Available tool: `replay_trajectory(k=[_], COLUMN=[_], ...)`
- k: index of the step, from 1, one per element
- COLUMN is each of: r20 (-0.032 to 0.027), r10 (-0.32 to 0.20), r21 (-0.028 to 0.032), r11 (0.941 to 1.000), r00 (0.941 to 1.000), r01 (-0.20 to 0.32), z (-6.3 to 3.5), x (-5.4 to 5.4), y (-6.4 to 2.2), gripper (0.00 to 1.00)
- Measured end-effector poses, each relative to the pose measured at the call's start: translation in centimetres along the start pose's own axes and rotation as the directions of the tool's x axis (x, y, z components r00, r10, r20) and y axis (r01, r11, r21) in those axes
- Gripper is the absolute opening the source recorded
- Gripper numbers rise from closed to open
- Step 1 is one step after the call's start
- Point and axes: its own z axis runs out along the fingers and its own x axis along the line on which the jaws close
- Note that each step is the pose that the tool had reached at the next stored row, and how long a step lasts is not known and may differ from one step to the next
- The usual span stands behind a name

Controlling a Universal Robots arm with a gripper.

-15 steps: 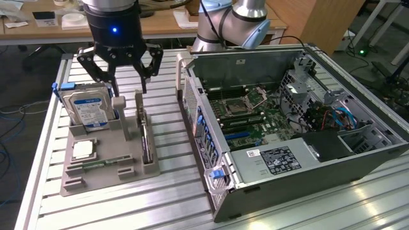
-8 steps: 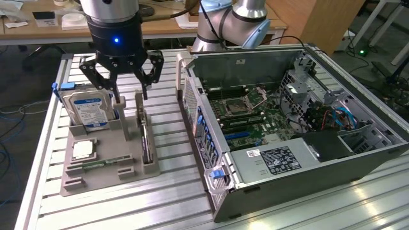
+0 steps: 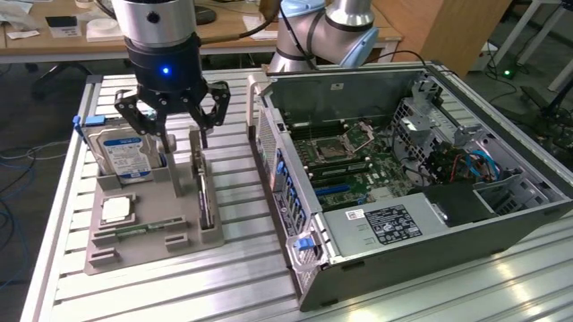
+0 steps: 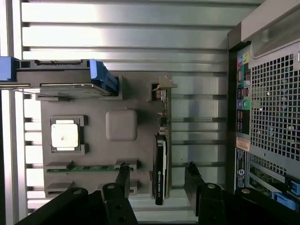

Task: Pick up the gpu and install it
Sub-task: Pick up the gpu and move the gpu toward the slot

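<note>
Gpu: you see the gpu (image 3: 205, 194) standing on its long edge in a slot of the grey tray (image 3: 157, 201), on the side of the tray next to the computer case (image 3: 353, 94). In the wrist view (image 4: 161, 154) it shows as a thin dark strip with a silver end bracket (image 4: 164, 86) at one end.
End effector: your end effector (image 3: 184, 134) hangs over the far part of the tray with its fingers (image 4: 123, 176) apart. In the wrist view (image 4: 157, 168) one finger sits on each side of the card; they grip nothing, and a gap shows on both sides.
Hard drive: the hard drive (image 3: 125, 155) stands upright at the tray's far corner, towards the exterior view's left, with blue rails (image 4: 104, 75).
Processor: the processor (image 3: 117, 209) lies flat in its pocket, nearer than the drive.
Memory stick: the green memory stick (image 4: 79, 167) stands on its long edge in the slot just nearer than the processor.
Computer case: it lies open on the worktop (image 3: 430, 288) to the exterior view's right of the tray, with the motherboard (image 3: 345, 154) exposed.
</note>
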Motion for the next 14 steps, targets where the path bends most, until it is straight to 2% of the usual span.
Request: replay_trajectory(k=[3,11,12,14], r20=[0.0001,0.0000,0.0001,0.0000], r10=[0.000,0.000,0.000,0.000], r21=[-0.0001,0.0000,-0.0001,-0.0001], r11=[1.0000,1.0000,1.0000,1.0000], r00=[1.0000,1.0000,1.0000,1.0000], r01=[0.000,0.000,0.000,0.000], z=[0.53,1.97,2.16,2.52], x=[0.0,0.0,0.0,0.0], y=[-0.39,-0.80,-0.81,-0.83], gripper=[0.59,0.60,0.66,0.66])
